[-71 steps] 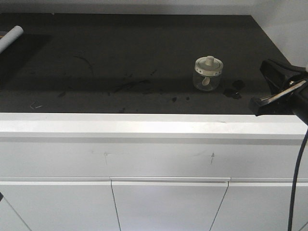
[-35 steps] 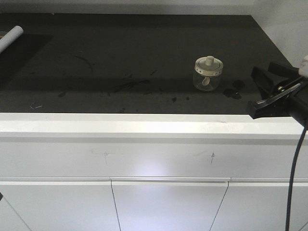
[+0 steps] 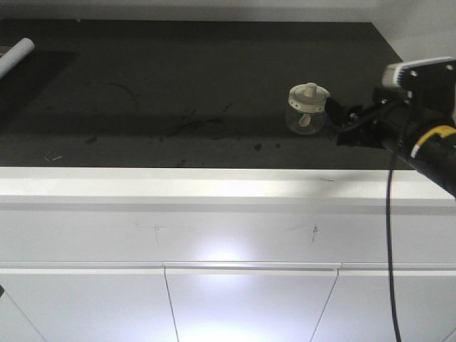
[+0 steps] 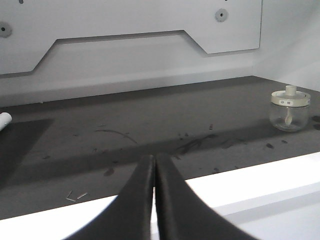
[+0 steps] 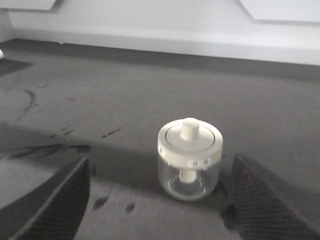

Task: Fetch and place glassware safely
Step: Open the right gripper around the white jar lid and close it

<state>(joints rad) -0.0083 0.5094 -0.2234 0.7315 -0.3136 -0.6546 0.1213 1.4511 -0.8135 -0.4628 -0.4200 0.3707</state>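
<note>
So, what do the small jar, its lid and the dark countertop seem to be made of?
Jar: clear glass, it seems; a white piece inside shows through the wall.
Lid: cream-white, matte, probably plastic, possibly ceramic.
Countertop: dark, smooth, matte sheet with smudges and scratches; the material is unclear.

I've swung the right gripper (image 3: 336,120) in from the right edge of the front view, leftwards over the worktop (image 3: 142,92). A second ago it hung well apart from the jar (image 3: 307,109); now its fingers (image 3: 333,107) sit just beside the glass, spread apart. More of the arm has followed it in: a yellow-banded wrist (image 3: 429,137) and a white-capped camera block (image 3: 417,71). The cable (image 3: 390,249) has shifted left too, and the dark smudges right of the jar are now covered.
</note>
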